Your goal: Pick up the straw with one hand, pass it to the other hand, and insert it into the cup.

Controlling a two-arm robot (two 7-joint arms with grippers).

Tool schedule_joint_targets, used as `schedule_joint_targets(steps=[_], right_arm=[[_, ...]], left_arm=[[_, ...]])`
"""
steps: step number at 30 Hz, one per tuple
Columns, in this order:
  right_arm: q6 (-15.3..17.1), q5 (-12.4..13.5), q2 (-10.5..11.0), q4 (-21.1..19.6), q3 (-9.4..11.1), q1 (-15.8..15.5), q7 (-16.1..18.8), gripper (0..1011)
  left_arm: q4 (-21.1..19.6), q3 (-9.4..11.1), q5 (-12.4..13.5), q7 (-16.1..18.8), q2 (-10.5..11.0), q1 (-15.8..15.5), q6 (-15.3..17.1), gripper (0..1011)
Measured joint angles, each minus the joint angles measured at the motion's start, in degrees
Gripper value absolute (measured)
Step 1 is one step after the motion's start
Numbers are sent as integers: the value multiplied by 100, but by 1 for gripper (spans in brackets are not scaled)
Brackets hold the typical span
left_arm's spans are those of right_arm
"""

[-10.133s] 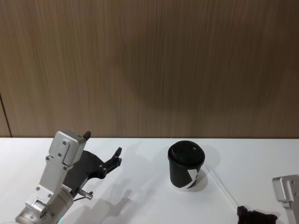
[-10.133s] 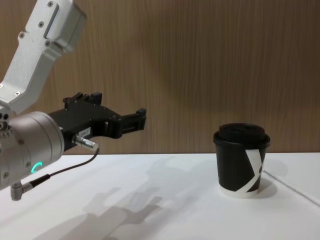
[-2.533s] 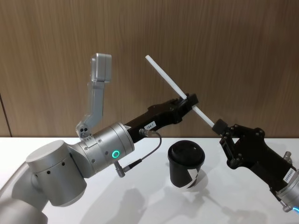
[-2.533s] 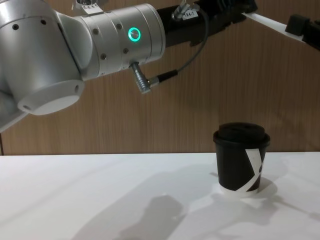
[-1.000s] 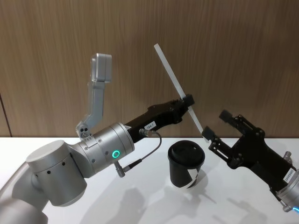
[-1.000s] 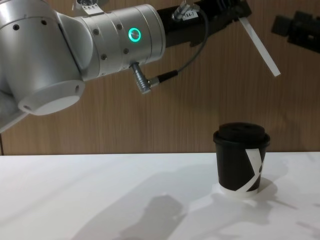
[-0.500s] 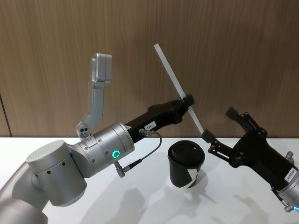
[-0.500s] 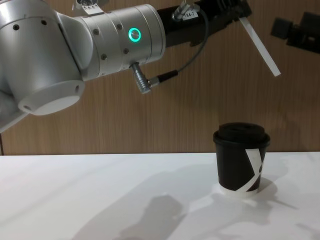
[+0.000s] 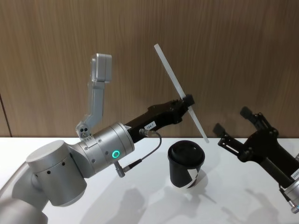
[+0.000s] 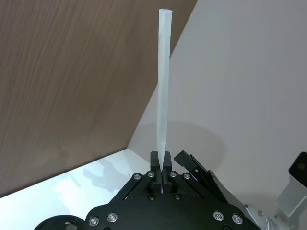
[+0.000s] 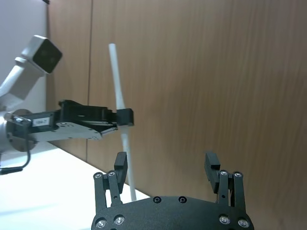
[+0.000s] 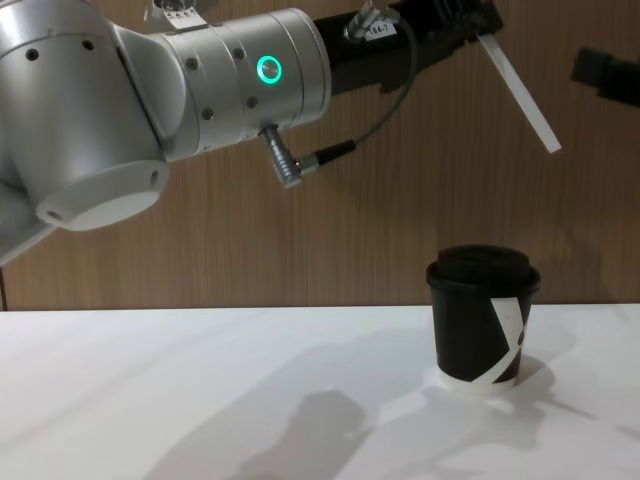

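One tilted straw (image 9: 177,86) pinched by left gripper (image 9: 187,103), twelve o'clock of cup (image 9: 186,164); right gripper (image 9: 231,119) at three o'clock, fingers spread.

Cup (image 9: 186,164) sits near the tabletop (image 9: 140,205)'s back edge. The straw (image 9: 180,91) is tilted up above it in the left gripper (image 9: 188,101), with the right gripper (image 9: 231,119) off to its right, apart.

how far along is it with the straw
Pickup and handover look done: the left gripper has its jaws shut on the straw, held tilted in the air, higher than the cup. The right gripper is off to the right, jaws open, apart from the straw. What is left is inserting it: the cup stands on the table with no straw in it.
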Motion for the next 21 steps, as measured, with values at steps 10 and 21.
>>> schedule_joint_targets(steps=[10,21], right_arm=[[95,-35,-16,-39,59,-53,-238,1001],[143,-49,-21,-54,86,-78,-357,1001]], left_arm=[[46,89,168,162,7,-50,-87,10],[400,274,485,423,-95,-289,-269,10]])
